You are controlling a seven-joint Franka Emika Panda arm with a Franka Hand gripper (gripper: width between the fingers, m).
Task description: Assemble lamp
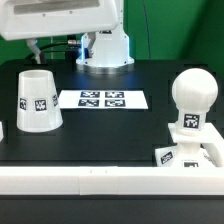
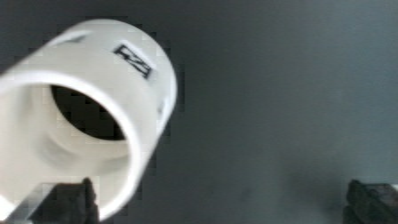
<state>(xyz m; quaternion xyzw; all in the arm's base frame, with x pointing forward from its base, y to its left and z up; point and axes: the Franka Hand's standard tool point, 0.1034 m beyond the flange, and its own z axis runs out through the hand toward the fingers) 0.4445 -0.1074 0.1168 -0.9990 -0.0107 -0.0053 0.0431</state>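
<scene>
The shade (image 1: 37, 99) stands on the table (image 1: 110, 130), wide end down and narrow end up, off the marker board (image 1: 102, 99) toward the exterior view's left. The wrist view looks into its hollow (image 2: 80, 130) — so the tool (image 2: 222, 202) hangs above it, offset to one side of its upright long axis. The tool's fingers (image 2: 66, 203) are spread wide and hold nothing. The bulb (image 1: 190, 107) sits on the base (image 1: 198, 154), well apart, off the marker board's other end — likely the shade's destination.
</scene>
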